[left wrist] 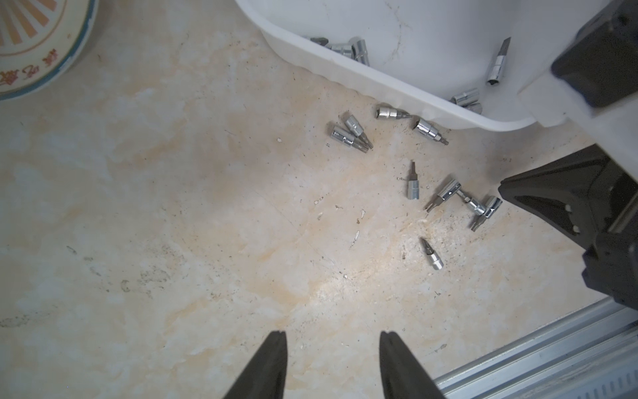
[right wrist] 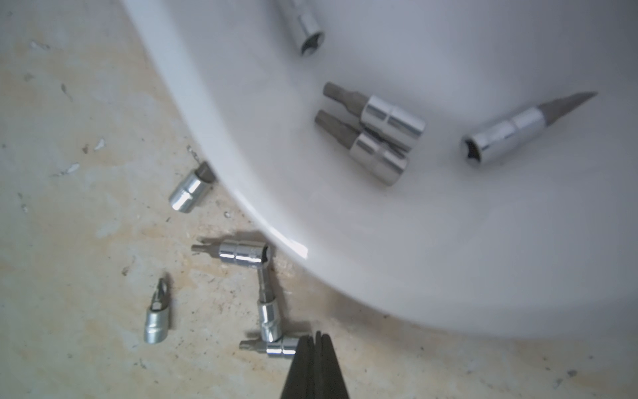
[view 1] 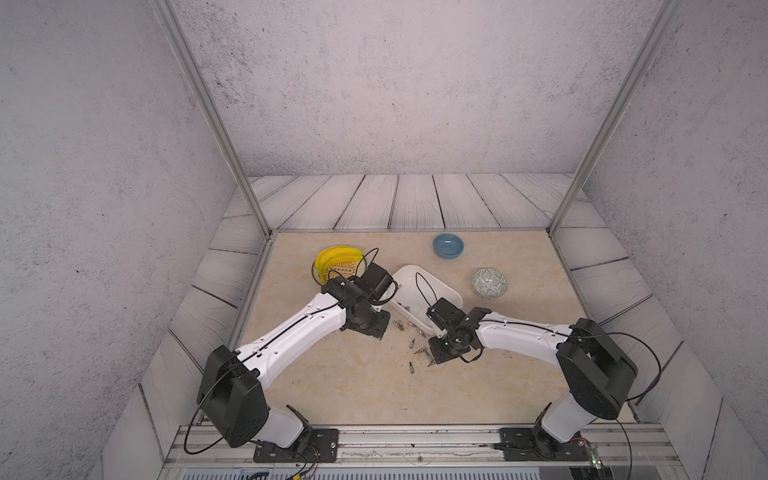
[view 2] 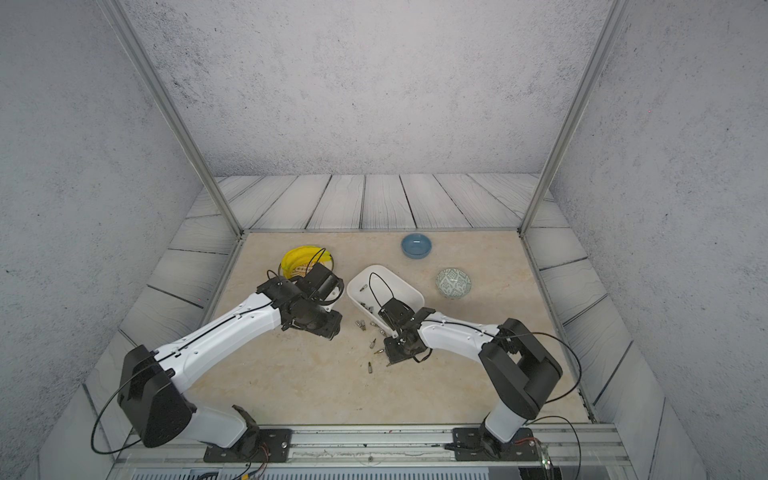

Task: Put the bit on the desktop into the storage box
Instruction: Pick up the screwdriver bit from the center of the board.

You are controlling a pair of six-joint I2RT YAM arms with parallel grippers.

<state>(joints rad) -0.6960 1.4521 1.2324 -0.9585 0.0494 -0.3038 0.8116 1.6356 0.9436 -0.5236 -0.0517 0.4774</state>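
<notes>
Right gripper [right wrist: 317, 334]: jaws fully together and low over the worktop [view 1: 353, 386]. Nothing shows between them.
Nearest bit [right wrist: 280, 347]: lies flat on the worktop with its chrome socket end against the side of the closed fingers, so it looks beside the grip rather than in it.
Its axis: the long axis crosses the line of the fingers, with the dark tip pointing away from them. A second bit [right wrist: 268, 316] touches it at an angle, which probably crowds the pick.
Left gripper [left wrist: 333, 340]: jaws moderately apart and empty over bare worktop. It seems to be keeping clear of the work.
Storage box [view 1: 419, 276]: near the middle of the worktop, set diagonally to its edges. It already holds several bits [right wrist: 392, 119].
Other loose bits [left wrist: 350, 133]: scattered on the worktop just outside the box wall that faces the near edge, pointing every which way.
Judgement: this closing likely caught nothing. Reopening and straddling the socket barrel across its long axis looks needed.
</notes>
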